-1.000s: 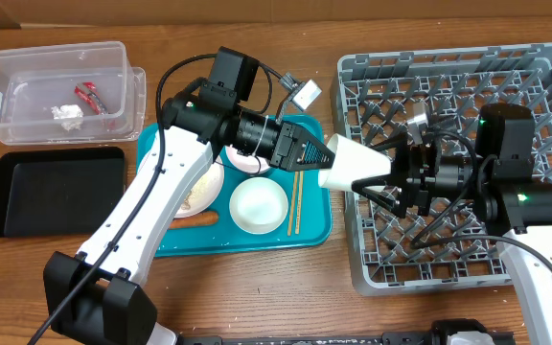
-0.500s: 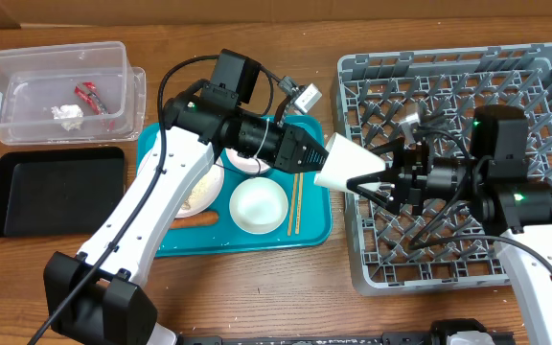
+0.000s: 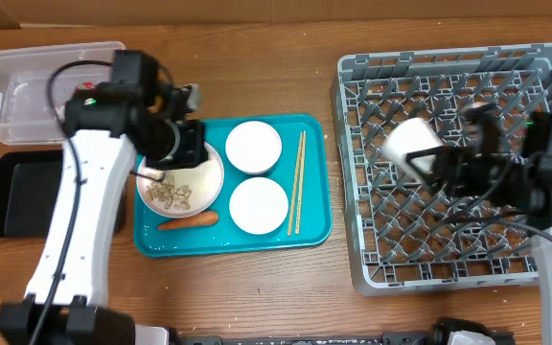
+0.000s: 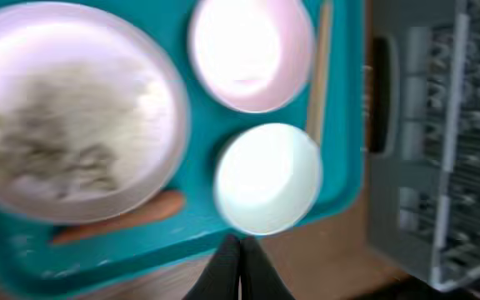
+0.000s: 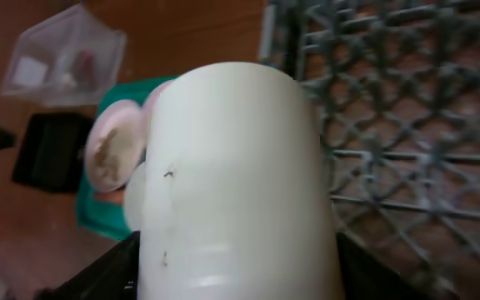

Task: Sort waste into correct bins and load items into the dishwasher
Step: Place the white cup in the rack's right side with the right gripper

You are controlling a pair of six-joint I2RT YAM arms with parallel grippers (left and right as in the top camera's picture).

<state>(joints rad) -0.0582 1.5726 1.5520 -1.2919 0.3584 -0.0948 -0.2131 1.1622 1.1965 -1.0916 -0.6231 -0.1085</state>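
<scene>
Over the dish rack, toward its 9 o'clock side: small white cup, tipped over, clamped in the right tool. In the right wrist view it fills the frame, with a dark finger at each side. Whether it touches the lattice: cannot tell.

A second ago the cup hung over the gap between teal tray and rack, both tools at it. The left tool has since let go and pulled back toward 9 o'clock. It is now above the plate, fingers pressed together, nothing between them.

Plate carries peanut shells; carrot at its 6 o'clock. Pinkish bowl, white bowl and chopsticks unmoved on the tray.

Clear tub and black tray sit at the far 9 o'clock end of the surface.
</scene>
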